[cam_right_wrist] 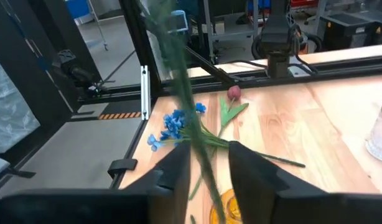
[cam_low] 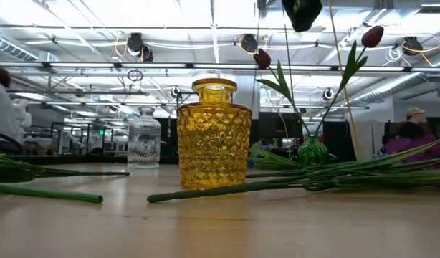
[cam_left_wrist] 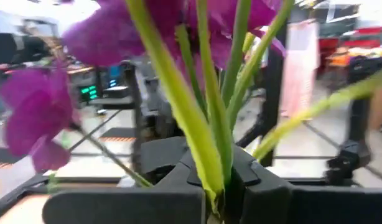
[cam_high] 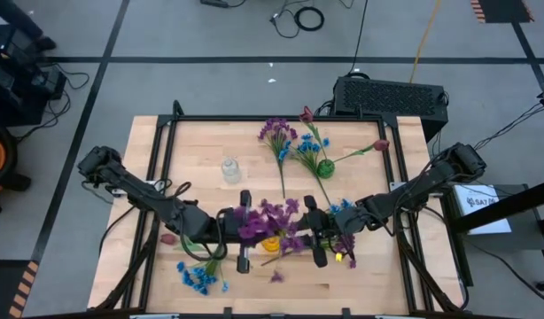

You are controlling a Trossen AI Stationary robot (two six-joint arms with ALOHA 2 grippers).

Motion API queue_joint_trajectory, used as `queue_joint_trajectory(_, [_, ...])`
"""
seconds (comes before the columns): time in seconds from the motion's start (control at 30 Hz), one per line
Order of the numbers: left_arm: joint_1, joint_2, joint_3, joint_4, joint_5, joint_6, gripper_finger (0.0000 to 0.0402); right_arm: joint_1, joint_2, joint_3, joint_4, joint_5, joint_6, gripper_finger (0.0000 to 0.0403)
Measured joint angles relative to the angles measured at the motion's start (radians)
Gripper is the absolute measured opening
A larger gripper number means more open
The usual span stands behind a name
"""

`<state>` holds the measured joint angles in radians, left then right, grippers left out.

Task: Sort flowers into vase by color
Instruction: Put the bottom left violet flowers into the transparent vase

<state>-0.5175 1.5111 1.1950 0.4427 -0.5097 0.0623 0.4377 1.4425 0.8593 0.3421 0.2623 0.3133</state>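
A yellow glass vase [cam_high: 270, 242] [cam_low: 214, 136] stands near the table's near edge, between both grippers. My left gripper [cam_high: 245, 228] [cam_left_wrist: 219, 198] comes from the left and is shut on a purple sprig [cam_high: 265, 217] above the vase. My right gripper [cam_high: 300, 237] [cam_right_wrist: 209, 165] comes from the right with its fingers apart, and a blurred green stem [cam_right_wrist: 192, 118] runs between them. Purple blossoms [cam_high: 345, 244] lie by its wrist. A blue sprig [cam_high: 199, 277] [cam_right_wrist: 175, 124] and a red tulip [cam_high: 169, 237] [cam_right_wrist: 233, 93] lie flat on the table's left near part. My left gripper pinches the purple sprig's green stems [cam_left_wrist: 217, 168] between its two fingers, low on the stems. The stems fan out beyond the fingers, with the blossoms [cam_left_wrist: 38, 115] past them. The sprig is lifted clear of the table. My right gripper: I cannot tell whether its fingers touch the stem between them.
A clear glass vase [cam_high: 229, 168] [cam_low: 144, 142] stands left of centre. A small green vase [cam_high: 325, 167] [cam_low: 312, 151] toward the far right holds red tulips [cam_low: 372, 36]. Purple [cam_high: 275, 132] and blue [cam_high: 306, 144] sprigs lie near the far edge. Long stems [cam_low: 292, 183] lie around the yellow vase.
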Motion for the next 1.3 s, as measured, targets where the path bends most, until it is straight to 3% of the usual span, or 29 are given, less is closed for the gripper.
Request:
queue_joint_trajectory(0.13, [0.000, -0.087, 0.000, -0.103, -0.121, -0.002, 0.0020, 0.000, -0.030, 0.000, -0.076, 0.000, 0.039, 0.0138])
queue_joint_trajectory(0.27, [0.015, -0.199, 0.000, -0.216, -0.169, -0.004, 0.0021, 0.003, -0.083, 0.000, -0.163, -0.001, 0.068, 0.0159])
queue_joint_trajectory(0.53, [0.093, -0.422, -0.056, -0.468, -0.433, -0.063, 0.0021, 0.008, -0.141, 0.000, -0.234, -0.001, 0.068, 0.0168])
queue_joint_trajectory(0.73, [0.227, -0.588, -0.155, -0.587, -0.436, -0.186, 0.0021, 0.009, -0.141, 0.000, -0.249, -0.003, 0.059, 0.0169])
queue_joint_trajectory(0.9, [0.347, -0.686, -0.262, -0.580, -0.384, -0.264, 0.0022, 0.008, -0.141, 0.000, -0.248, -0.002, 0.042, 0.0169])
queue_joint_trajectory(1.3, [0.558, -0.710, -0.398, -0.567, -0.226, -0.372, 0.0022, 0.000, -0.141, 0.000, -0.242, 0.001, 0.015, 0.0169])
